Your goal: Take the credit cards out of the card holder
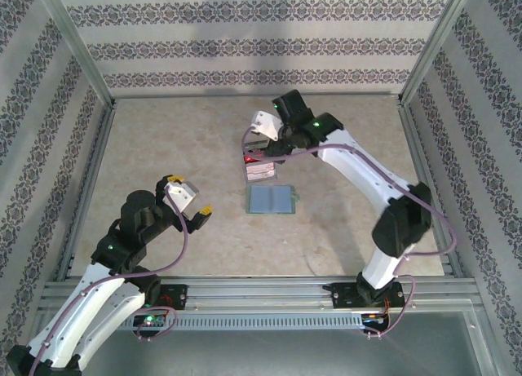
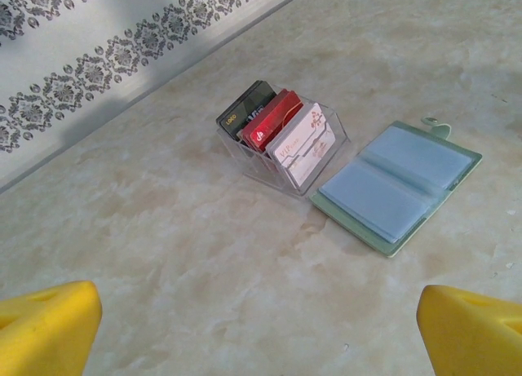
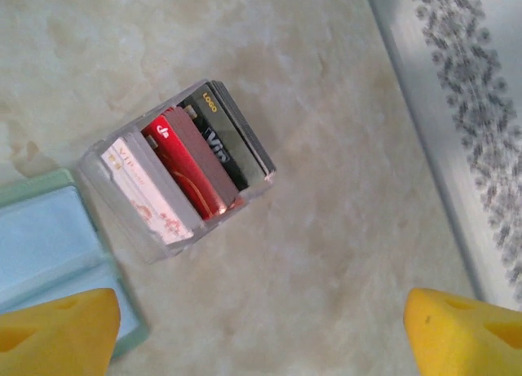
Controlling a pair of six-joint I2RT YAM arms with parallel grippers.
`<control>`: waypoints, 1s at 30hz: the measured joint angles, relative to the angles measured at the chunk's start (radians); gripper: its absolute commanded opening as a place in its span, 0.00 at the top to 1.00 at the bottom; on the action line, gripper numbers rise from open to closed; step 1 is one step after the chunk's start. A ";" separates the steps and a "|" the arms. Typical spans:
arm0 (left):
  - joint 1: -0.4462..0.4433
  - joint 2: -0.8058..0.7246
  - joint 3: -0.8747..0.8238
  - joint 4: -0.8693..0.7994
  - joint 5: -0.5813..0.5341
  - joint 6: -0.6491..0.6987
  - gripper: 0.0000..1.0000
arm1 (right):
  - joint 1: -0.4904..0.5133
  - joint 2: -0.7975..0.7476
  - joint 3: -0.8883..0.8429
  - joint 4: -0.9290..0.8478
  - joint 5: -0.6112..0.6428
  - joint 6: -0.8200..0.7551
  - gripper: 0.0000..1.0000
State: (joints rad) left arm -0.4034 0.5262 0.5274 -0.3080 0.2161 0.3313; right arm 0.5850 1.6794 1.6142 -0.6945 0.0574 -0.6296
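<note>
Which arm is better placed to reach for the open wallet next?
Right, probably. The right tool, open, hangs high above the clear card box, which sits right beside the wallet. The left tool, also open, is farther off, toward the near left of the table.

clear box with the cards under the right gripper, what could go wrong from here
1. The right gripper hangs open above the clear box, where the credit cards stand on edge; a finger clipping its rim could tip the box and spill them.
2. The card holder lies open close beside the box, so a low sweep might drag it along.
</note>
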 measured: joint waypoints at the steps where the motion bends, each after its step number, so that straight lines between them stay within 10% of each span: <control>1: 0.000 -0.003 0.000 0.000 0.000 -0.003 0.00 | -0.001 -0.051 -0.050 0.025 0.002 0.037 0.07; 20: 0.000 -0.059 0.000 0.000 -0.113 -0.060 0.00 | -0.285 -0.741 -0.776 0.272 -0.077 0.604 0.02; 30: 0.000 -0.073 0.000 0.000 -0.259 -0.070 0.00 | -0.513 -0.861 -1.019 0.437 -0.132 0.760 0.02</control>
State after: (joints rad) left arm -0.4034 0.4534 0.5278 -0.3077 -0.0429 0.2615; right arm 0.0715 0.8188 0.5957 -0.2573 -0.0750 0.1303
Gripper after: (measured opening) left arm 0.994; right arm 0.979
